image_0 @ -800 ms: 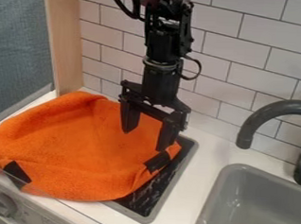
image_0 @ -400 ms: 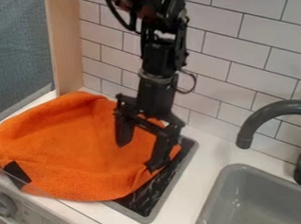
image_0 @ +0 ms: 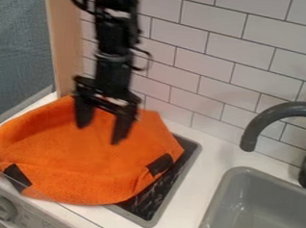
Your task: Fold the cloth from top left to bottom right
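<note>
leftward and up goes my black two-finger gripper (image_0: pixel 100 134) since the earlier frame, off the right-hand black patch (image_0: pixel 159 164) and across the far half of the orange cloth (image_0: pixel 82 163). the cloth sits rumpled at the counter's left end, its near-left part, with another black patch (image_0: pixel 17 176), by the front edge above the stove knob (image_0: pixel 4 208). i have the fingers spread apart, nothing between them. what my next move turns on: the far-left corner lies behind and to the left of the fingertips, while most of the cloth spreads toward the front edge, widest left to right. i'd judge no fold is made yet; i need to go farther back-left, pinch, then draw toward the near right. to the right, the dark marbled stovetop (image_0: pixel 148 200) peeks out, then the gray sink (image_0: pixel 218 201).
</note>
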Motion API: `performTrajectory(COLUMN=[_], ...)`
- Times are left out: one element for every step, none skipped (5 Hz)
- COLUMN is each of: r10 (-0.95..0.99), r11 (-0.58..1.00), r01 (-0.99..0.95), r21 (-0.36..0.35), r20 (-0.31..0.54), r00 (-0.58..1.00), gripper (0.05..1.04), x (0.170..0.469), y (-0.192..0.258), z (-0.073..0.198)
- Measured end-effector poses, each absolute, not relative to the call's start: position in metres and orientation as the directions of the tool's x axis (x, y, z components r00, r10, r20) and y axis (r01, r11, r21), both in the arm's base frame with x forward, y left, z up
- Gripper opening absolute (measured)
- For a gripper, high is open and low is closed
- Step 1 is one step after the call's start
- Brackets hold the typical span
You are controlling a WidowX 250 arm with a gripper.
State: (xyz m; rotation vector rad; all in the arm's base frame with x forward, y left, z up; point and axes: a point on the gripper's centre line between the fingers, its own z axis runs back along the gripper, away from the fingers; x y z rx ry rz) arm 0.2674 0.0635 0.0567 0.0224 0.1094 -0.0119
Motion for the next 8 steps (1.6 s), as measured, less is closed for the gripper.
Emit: performTrajectory(r10=[0.051,0.165,0.224,0.257,0.263,0.272,0.300,0.245], r11=[0.997,0.981,0.965,0.956,0.954,0.950,0.944,0.965], r01=[-0.043,-0.151,-0.204,-0.236,-0.239,-0.247,-0.276,-0.239], r21=[0.069,0.124,0.162,0.172,0.181,0.191,0.179,0.108], r20=[-0.116,-0.112,-0.111,-0.116,-0.129,-0.120,-0.124,-0.045], r00=[0.992,0.980,0.968,0.959,0.956,0.955,0.946,0.969], gripper=[0.999,0.999,0.999,0.999,0.999,0.999,0.999,0.999], x=[0.273,0.283,0.296,0.303,0.309,0.314,0.310,0.315], y=[0.093,0.133,0.165,0.195,0.213,0.223,0.239,0.246], z=[0.054,0.046,0.035,0.029,0.023,0.024,0.016,0.011])
